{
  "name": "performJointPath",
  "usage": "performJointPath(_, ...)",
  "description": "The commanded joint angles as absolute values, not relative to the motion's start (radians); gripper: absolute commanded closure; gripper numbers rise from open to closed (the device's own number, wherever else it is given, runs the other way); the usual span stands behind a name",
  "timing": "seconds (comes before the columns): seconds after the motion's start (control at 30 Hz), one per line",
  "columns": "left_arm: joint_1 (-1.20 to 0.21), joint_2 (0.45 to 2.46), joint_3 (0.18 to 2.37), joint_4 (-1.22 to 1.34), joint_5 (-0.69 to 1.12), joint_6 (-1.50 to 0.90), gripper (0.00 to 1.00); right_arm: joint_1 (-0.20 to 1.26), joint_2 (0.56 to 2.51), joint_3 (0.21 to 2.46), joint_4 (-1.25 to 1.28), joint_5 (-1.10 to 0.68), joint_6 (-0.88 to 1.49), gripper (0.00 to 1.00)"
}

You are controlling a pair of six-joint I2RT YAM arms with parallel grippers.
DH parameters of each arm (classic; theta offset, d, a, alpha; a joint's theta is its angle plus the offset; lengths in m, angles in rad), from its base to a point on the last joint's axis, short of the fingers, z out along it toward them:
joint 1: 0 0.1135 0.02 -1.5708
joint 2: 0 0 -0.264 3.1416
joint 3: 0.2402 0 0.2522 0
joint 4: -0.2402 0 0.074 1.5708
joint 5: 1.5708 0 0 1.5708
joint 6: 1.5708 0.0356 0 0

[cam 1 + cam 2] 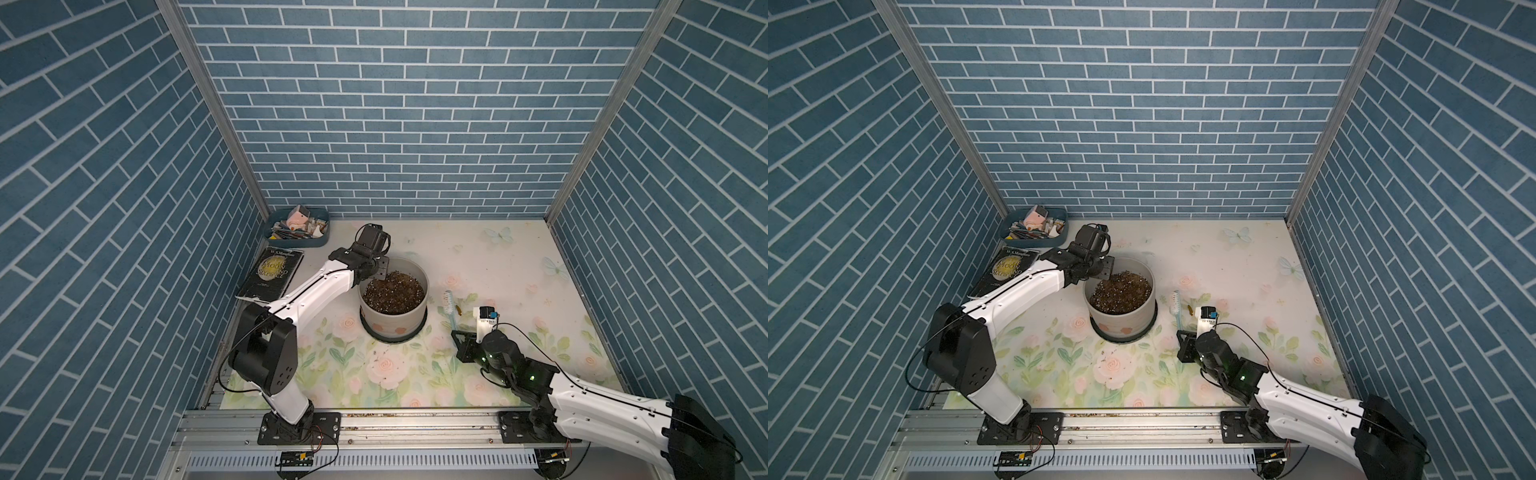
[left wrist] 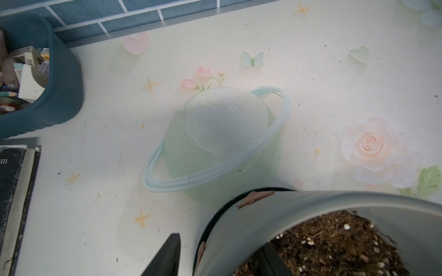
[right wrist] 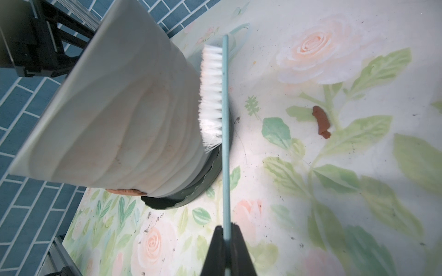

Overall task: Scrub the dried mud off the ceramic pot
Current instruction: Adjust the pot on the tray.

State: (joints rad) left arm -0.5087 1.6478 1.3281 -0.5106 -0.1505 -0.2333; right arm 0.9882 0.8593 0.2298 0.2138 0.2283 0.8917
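The pale grey ceramic pot [image 1: 395, 321] [image 1: 1121, 321], full of dark soil, stands on its black saucer mid-table. Dried mud patches cling low on its wall [image 1: 400, 331] [image 2: 254, 198] [image 3: 124, 192], and one flake [image 1: 458, 309] [image 3: 321, 121] lies on the mat. My left gripper [image 1: 381, 272] [image 2: 222, 243] straddles the far-left rim, open: one finger [image 2: 167, 253] outside and clear of the wall, the other inside, above the soil. My right gripper [image 1: 457, 333] [image 3: 226, 229] is shut on the handle of a light blue brush [image 1: 448, 305] [image 3: 224, 119], whose white bristles face the pot's right side, close to it.
A blue tray [image 1: 291, 243] [image 2: 64, 90] of clutter sits in the back left corner, with a dark book [image 1: 270, 274] [image 2: 14, 191] in front of it beside the left arm. Blue brick walls close the table on three sides.
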Motion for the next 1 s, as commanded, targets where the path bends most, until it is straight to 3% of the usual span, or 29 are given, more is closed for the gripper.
performJointPath(0.0,-0.510,1.608,1.287,-0.541,-0.204,-0.276,0.51,0.994,0.844,0.220,0.197,0.248,0.908,1.00)
performJointPath(0.13,-0.511,1.577,1.238,-0.530,-0.184,-0.325,0.63,0.994,0.839,0.222,0.195,0.247,0.907,1.00)
performJointPath(0.37,-0.510,1.521,1.143,-0.463,-0.085,-0.443,1.00,0.994,0.833,0.226,0.190,0.247,0.907,1.00)
performJointPath(0.53,-0.511,1.472,1.080,-0.388,-0.032,-0.555,1.00,0.995,0.833,0.222,0.186,0.248,0.910,1.00)
performJointPath(0.6,-0.511,1.465,1.077,-0.379,0.003,-0.574,0.90,0.994,0.836,0.226,0.186,0.245,0.905,1.00)
performJointPath(0.7,-0.511,1.450,1.094,-0.393,-0.004,-0.582,0.54,0.994,0.835,0.229,0.178,0.251,0.904,1.00)
performJointPath(0.73,-0.511,1.446,1.105,-0.399,-0.024,-0.578,0.48,0.995,0.833,0.229,0.176,0.252,0.905,1.00)
performJointPath(0.83,-0.510,1.467,1.160,-0.392,-0.040,-0.534,0.35,0.994,0.839,0.234,0.166,0.261,0.897,1.00)
performJointPath(0.97,-0.510,1.543,1.253,-0.392,-0.043,-0.471,0.27,0.997,0.863,0.232,0.167,0.270,0.899,1.00)
